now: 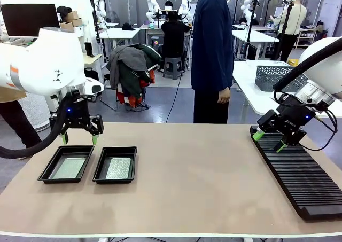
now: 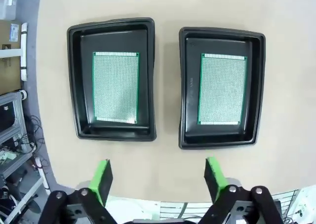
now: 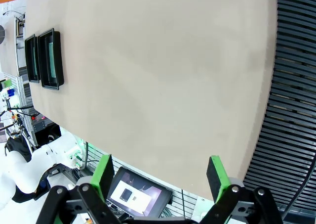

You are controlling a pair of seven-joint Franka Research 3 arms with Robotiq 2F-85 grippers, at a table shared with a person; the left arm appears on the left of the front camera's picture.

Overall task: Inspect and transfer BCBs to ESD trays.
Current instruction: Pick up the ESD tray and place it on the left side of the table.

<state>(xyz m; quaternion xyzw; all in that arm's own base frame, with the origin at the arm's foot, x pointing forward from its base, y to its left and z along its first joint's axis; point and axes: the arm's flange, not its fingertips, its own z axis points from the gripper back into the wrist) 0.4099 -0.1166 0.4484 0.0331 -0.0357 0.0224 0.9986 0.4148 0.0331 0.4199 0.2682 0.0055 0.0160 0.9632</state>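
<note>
Green and glinting, two thin flat rectangular circuit boards sit in their trays: one board (image 2: 115, 87) lies flat in the left shallow black plastic tray (image 2: 74, 80), and the second board (image 2: 221, 89) lies flat in the right black tray (image 2: 256, 85) just beside it, the two trays apart by a narrow strip of beige tabletop (image 1: 203, 172).

Over them hangs the left gripper (image 1: 79, 139), black with green pads, jaws spread wide and holding nothing; in its wrist view the pads frame bare table short of the tray rims. Across the table the right gripper (image 1: 270, 140) hovers above the long black ribbed rack (image 1: 304, 183), jaws likewise apart and empty. A person in dark blue clothing (image 1: 212, 49) stands at the far edge.

On handling, my read is that these boards are light and stiff but thin, and they lie nearly flush with the tray floors, so there is little to get under. The perforated faces look fine-grained and probably scratch easily. The safest hold would be pinching the two long edges, or tipping one short end up first, keeping the pads off the face.

As for writing: no brand, label or print on boards, trays or rack is readable here.
</note>
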